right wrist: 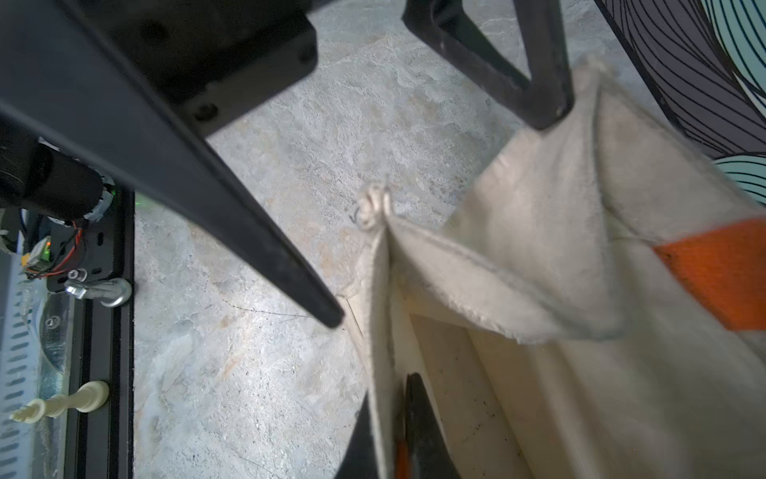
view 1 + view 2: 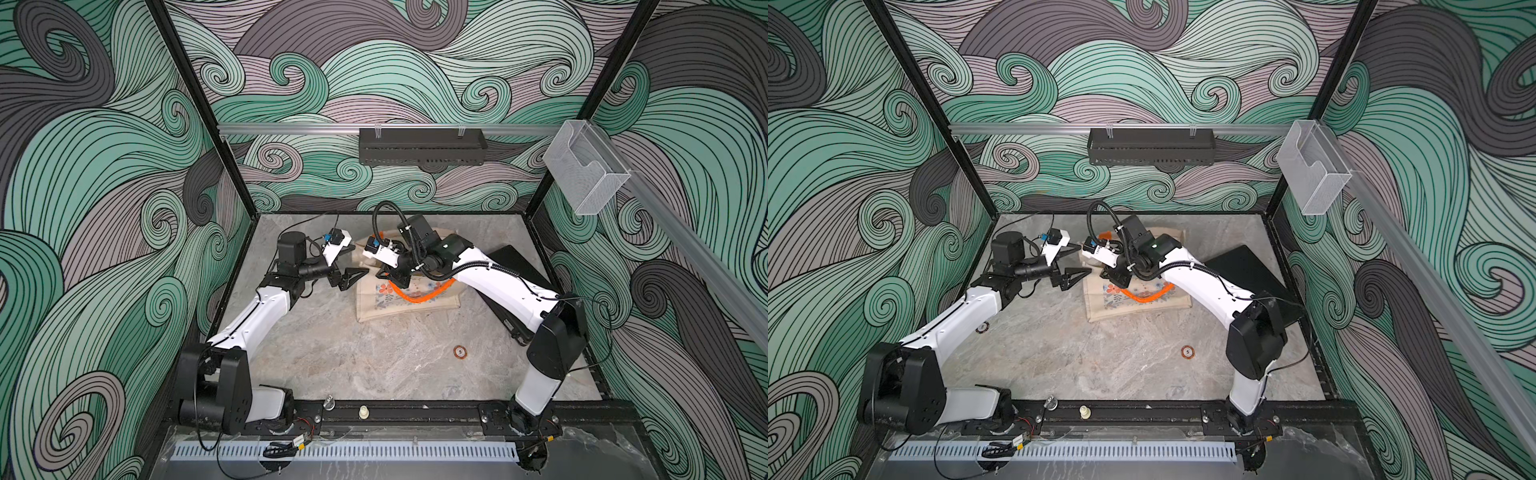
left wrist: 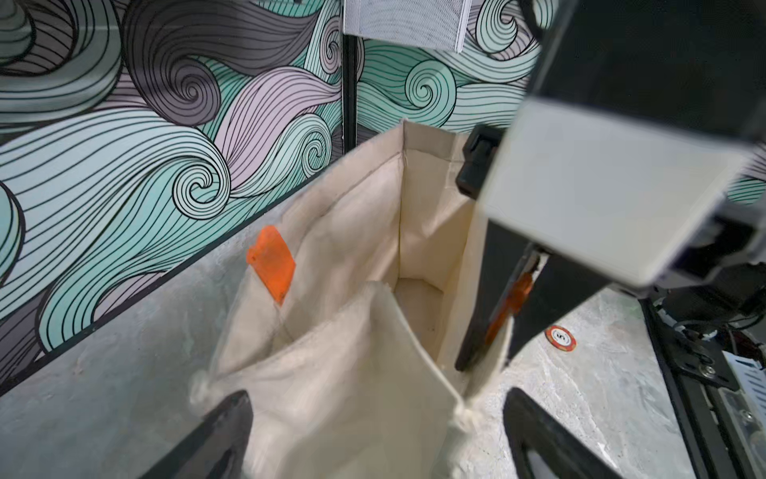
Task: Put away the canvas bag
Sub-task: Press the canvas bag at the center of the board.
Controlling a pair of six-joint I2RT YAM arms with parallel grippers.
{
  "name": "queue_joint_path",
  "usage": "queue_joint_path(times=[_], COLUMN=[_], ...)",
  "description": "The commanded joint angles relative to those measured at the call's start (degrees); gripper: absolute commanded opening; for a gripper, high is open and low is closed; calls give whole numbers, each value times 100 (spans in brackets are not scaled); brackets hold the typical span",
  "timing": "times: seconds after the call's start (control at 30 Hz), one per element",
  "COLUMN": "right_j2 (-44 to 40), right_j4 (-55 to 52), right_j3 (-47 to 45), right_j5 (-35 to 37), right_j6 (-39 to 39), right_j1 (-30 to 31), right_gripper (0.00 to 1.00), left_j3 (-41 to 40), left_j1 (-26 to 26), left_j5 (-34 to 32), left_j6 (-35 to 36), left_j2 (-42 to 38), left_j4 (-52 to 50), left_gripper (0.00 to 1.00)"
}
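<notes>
We judge the job barely begun. The canvas bag (image 2: 409,305) lies on the table (image 2: 332,365) a little right of centre in both top views, printed side up, an orange handle (image 2: 419,296) looped across it. The black case (image 2: 515,266) sits just beside it towards the right edge.

The right gripper (image 1: 389,390) is clamped tight on one wall of the bag at its mouth. A strip of orange is pinched in with the cloth, low in the right wrist view.

The left gripper (image 3: 377,398) stands wide apart and holds nothing. Its jaws straddle the bag's end flap at the bottom of the left wrist view, near the orange tag (image 3: 271,263).

What is left, as we read it: closing the left gripper on the cloth, lifting or folding the bag, and carrying it off. We cannot tell where it belongs.
</notes>
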Motion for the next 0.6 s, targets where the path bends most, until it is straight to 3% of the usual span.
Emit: queue_joint_path(times=[0.0,0.13,0.3,0.57], right_j2=[22,5,3,-61], right_j4=[-90,-94,-91,-88], right_j3=[112,121,118,-48], right_j5=[-243,-154,-143,-183], right_j6=[-55,-58,-88,-86], right_j1=[33,-7,3,4], right_gripper=[0,0,0,0], left_j3=[7,-334,-288,417], left_j1=[-24,99,92,47], left_j5=[-271,-231,-885,17], left_j6=[125,-154,-17,99], left_j2=[27,-368,-251,662], left_j4=[-145,172,341,335], left_gripper=[95,95,95,95])
